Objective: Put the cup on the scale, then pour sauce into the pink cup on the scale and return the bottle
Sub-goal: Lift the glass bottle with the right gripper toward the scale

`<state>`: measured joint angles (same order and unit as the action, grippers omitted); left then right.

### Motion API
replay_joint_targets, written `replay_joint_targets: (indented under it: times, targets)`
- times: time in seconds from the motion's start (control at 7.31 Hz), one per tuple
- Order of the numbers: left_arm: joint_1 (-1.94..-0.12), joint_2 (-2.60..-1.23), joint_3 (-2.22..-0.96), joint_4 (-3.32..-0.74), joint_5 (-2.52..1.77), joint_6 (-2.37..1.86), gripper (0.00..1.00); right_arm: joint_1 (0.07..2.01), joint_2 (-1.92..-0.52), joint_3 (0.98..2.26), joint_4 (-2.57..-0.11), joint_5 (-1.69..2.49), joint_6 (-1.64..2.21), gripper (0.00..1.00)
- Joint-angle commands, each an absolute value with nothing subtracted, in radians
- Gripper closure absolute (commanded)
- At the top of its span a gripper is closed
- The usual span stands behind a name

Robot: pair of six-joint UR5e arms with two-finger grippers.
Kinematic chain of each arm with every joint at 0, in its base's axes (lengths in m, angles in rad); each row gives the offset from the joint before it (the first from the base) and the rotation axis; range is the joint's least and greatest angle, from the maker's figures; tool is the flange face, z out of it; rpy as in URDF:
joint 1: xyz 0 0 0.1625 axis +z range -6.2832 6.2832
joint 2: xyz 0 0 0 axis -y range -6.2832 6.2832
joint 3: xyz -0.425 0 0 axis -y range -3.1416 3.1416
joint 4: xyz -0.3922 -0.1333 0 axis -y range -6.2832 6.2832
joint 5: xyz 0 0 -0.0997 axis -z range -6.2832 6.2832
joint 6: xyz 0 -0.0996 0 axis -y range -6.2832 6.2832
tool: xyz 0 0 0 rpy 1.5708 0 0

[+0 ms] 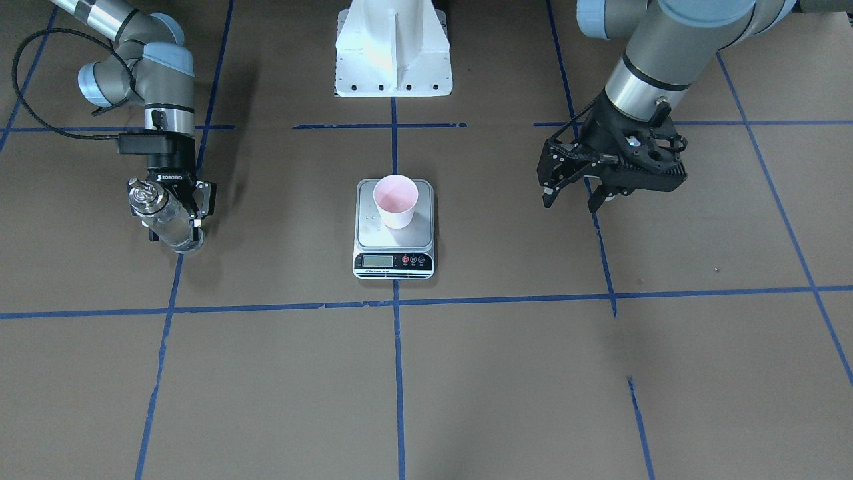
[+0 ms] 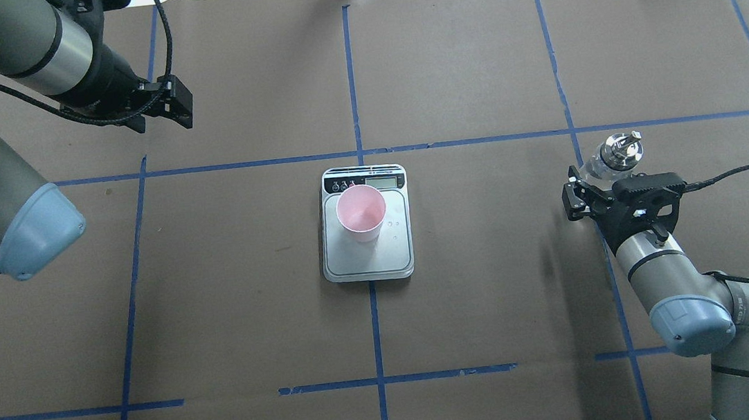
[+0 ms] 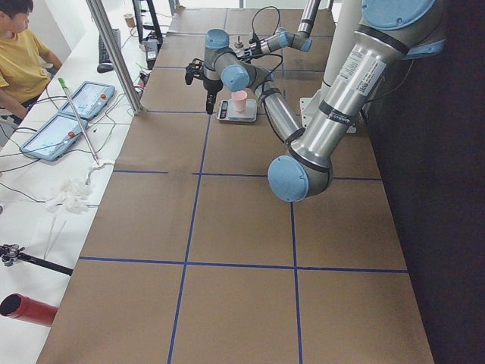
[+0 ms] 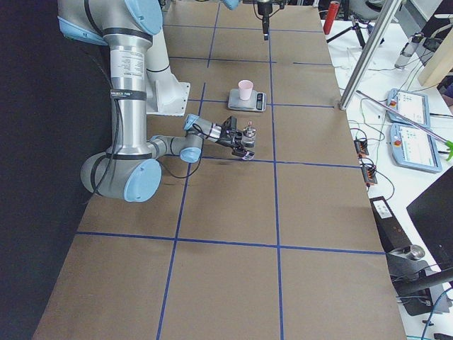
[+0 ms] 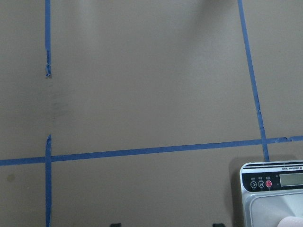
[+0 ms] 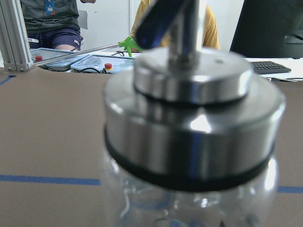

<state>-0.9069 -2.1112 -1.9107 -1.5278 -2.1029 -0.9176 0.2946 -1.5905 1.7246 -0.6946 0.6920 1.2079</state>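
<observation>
The right gripper (image 1: 176, 220), at the frame's left, is clamped round the small clear glass bottle (image 1: 160, 212) with its silver spout cap. The left gripper (image 1: 570, 201), at the right, hangs spread wide and empty. The pale pink tapered cup (image 1: 396, 200) stands centre-frame on the flat steel digital scale (image 1: 421, 232).

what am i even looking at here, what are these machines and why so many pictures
This is a two-armed robot at a brown table marked with blue tape. Six cameras film one moment: one faces the robot, one looks over its shoulders, two sit at the table's ends, one rides each wrist. A pink cup stands on a kitchen scale mid-table. The right end effector grips a clear glass bottle with a metal spout cap. The left end effector hangs open and empty.
</observation>
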Motion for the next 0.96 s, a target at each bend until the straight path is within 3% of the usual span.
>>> replay_joint_targets:
  times: [0.0,0.82]
  targets:
    - [-0.907,-2.111,-1.911,-1.528,-2.103,-0.919,0.28,0.301,-1.588,1.778,-0.706,0.696,1.123,1.00]
    - [-0.910,-2.106,-1.917,-1.528,-2.102,-0.914,0.29,0.304,-1.494,1.816,-0.715,0.721,0.649,1.00]
